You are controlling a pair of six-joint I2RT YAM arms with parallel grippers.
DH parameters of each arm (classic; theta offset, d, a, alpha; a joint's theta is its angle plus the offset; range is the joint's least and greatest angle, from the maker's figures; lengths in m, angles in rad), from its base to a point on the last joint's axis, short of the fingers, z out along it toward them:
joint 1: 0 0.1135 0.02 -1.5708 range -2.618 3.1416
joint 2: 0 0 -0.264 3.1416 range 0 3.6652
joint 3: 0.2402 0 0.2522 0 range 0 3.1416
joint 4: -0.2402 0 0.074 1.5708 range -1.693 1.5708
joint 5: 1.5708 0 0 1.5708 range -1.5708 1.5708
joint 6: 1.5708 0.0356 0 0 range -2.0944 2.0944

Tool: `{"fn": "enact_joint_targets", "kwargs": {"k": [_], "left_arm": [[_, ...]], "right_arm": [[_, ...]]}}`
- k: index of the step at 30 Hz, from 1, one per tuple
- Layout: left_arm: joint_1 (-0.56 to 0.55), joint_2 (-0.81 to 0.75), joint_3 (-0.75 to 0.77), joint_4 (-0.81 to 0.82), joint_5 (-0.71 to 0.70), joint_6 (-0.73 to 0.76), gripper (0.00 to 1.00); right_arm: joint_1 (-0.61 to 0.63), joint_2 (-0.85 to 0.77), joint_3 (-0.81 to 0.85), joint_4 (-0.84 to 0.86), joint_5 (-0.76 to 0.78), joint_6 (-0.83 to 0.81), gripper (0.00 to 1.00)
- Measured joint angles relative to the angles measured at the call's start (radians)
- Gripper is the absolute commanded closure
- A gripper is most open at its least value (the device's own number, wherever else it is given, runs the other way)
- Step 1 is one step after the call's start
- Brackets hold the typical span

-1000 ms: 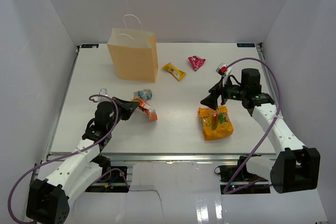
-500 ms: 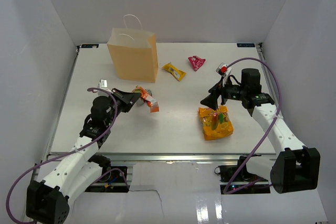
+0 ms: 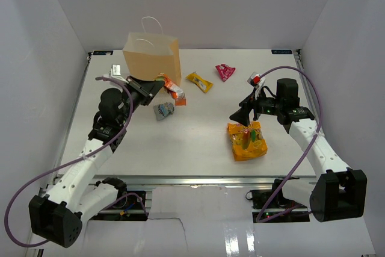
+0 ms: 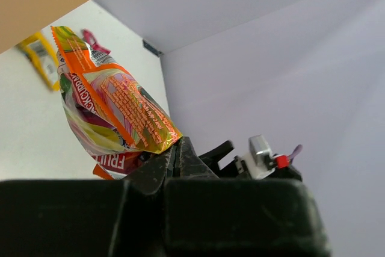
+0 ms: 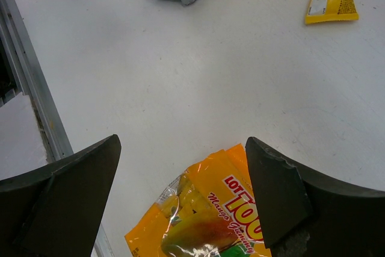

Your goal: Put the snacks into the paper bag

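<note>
The left gripper [image 4: 176,151] has its fingers pressed together on the lower edge of the orange-white pouch [image 4: 114,112], which stands out past the tips, crinkled and tilted. Just beyond the pouch, up and to one side in the left wrist view, is a tan wall of the paper bag [image 3: 153,63]. The bag stands upright on the table [image 3: 198,161] with its two white cord handles raised. From above, the held pouch shows against the bag's near right corner, though whether the two touch cannot be told. Farther out past the tips lie the yellow wrapper [image 3: 199,81] and, beyond it, the magenta wrapper [image 3: 225,71], both flat on the table. The silver-blue packet [image 3: 163,110] lies on the near side of these fingers, close below them in the overhead view. The right gripper [image 5: 180,148] has its fingers spread wide with nothing between them, pointing more sideways than down. The large orange-yellow chip bag [image 5: 204,215] lies flat directly beneath the gap, apart from both tips. Well ahead of these fingers, across bare table, the silver-blue packet and the yellow wrapper appear again.
</note>
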Motion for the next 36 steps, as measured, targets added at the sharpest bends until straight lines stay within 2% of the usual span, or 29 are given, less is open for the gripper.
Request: {"fn": "enact_joint_targets", "kwargs": {"k": [9,16,23,30,31,34,35,36], "left_arm": [[0.03,0.26,0.393,0.037,0.056,0.037,1.0],[0.164,0.489,0.675,0.048,0.126,0.035,1.0],[0.28,0.619,0.758,0.045,0.148,0.007,1.0],[0.31,0.644,0.756,0.03,0.157,0.003,1.0],[0.312,0.644,0.756,0.031,0.159,0.002,0.9],[0.317,0.644,0.752,0.025,0.163,0.0,0.7],[0.319,0.644,0.752,0.017,0.162,0.0,0.58],[0.32,0.644,0.752,0.007,0.162,-0.002,0.53]], "right_arm": [[0.0,0.0,0.0,0.0,0.0,0.0,0.1],[-0.005,-0.003,0.0,0.0,0.002,-0.001,0.1],[-0.006,-0.009,0.0,0.0,0.01,-0.004,0.09],[-0.006,-0.014,0.0,0.0,0.012,-0.012,0.09],[-0.006,-0.014,0.0,0.0,0.012,-0.013,0.09],[-0.006,-0.014,0.0,0.0,0.012,-0.014,0.09],[-0.006,-0.014,0.0,0.0,0.012,-0.015,0.09],[-0.006,-0.014,0.0,0.0,0.012,-0.015,0.09]]}}
